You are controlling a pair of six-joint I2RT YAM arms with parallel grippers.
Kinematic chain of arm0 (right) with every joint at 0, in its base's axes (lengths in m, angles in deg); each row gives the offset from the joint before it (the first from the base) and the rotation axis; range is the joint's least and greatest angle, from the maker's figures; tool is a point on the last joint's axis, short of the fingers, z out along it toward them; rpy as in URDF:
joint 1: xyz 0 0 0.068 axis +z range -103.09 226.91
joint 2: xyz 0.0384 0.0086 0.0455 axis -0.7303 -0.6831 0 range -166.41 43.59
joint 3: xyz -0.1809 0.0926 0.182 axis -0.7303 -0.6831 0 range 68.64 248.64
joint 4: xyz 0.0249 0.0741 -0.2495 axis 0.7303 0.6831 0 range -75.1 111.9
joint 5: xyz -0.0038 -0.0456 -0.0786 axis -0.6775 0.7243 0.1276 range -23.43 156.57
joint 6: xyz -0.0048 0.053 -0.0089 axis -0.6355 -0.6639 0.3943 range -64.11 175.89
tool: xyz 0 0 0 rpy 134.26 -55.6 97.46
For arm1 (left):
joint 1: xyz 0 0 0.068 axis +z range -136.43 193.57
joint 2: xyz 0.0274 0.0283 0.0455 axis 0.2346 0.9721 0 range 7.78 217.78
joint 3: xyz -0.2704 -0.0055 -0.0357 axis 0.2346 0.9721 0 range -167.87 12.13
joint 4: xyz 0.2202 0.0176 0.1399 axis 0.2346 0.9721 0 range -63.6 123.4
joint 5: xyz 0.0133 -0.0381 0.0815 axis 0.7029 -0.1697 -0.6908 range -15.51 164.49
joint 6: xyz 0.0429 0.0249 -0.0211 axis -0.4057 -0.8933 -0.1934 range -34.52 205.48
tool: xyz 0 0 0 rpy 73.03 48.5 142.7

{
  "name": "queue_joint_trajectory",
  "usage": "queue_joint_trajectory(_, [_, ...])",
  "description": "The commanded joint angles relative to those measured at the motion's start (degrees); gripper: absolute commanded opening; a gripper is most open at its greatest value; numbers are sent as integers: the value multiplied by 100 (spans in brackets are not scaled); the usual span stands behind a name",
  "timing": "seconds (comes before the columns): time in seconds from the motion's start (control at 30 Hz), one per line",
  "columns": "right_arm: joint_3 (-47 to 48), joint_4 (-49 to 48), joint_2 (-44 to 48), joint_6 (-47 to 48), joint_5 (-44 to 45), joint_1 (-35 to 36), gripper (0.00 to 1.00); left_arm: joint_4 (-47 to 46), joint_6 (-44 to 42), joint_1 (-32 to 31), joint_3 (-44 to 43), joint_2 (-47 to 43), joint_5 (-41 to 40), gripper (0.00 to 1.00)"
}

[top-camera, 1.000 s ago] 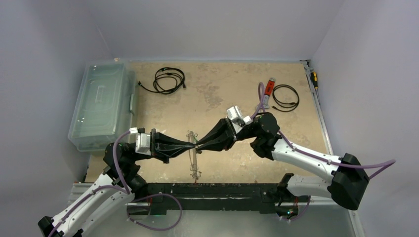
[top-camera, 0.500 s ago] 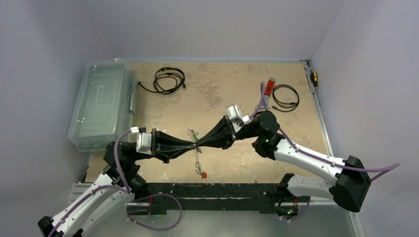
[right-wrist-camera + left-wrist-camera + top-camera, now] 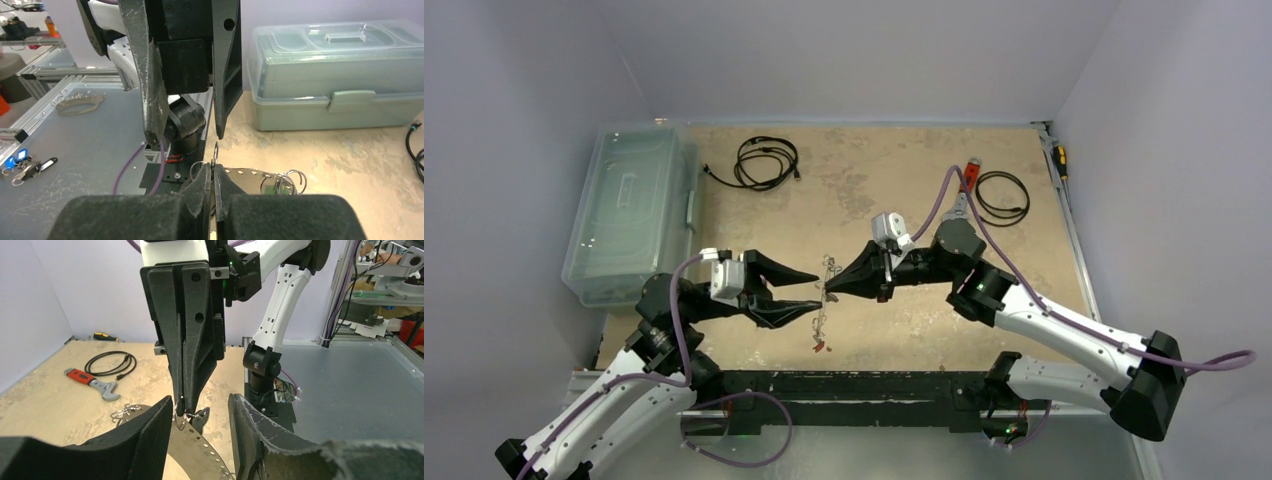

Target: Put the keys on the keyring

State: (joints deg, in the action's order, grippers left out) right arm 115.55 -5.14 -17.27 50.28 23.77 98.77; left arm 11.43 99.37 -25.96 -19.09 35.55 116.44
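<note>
At the near middle of the table, the keyring [image 3: 824, 322] showed only as a thin edge-on line, the keys [image 3: 821, 346] too small to count. The right gripper [image 3: 831, 288] was clamped on the keyring. The left gripper [image 3: 814, 290] stood half open astride it, gripping nothing.

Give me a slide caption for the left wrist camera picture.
Shut right gripper pinches the thin, perforated grey metal keyring, framed by the open left gripper, above the tan table.
</note>
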Motion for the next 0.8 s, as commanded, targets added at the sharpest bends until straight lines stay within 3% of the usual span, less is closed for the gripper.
queue_joint_trajectory(0.0, [300, 672, 360, 346, 308, 18, 0, 123, -168, -17, -213, 63, 109, 43])
queue_joint_trajectory(0.3, [621, 1590, 435, 763, 169, 18, 0, -99, -23, -12, -112, 278, 371, 35])
queue_joint_trajectory(0.77, [685, 1693, 504, 754, -98, 40, 0, -566, 278, -17, 123, 455, 548, 26])
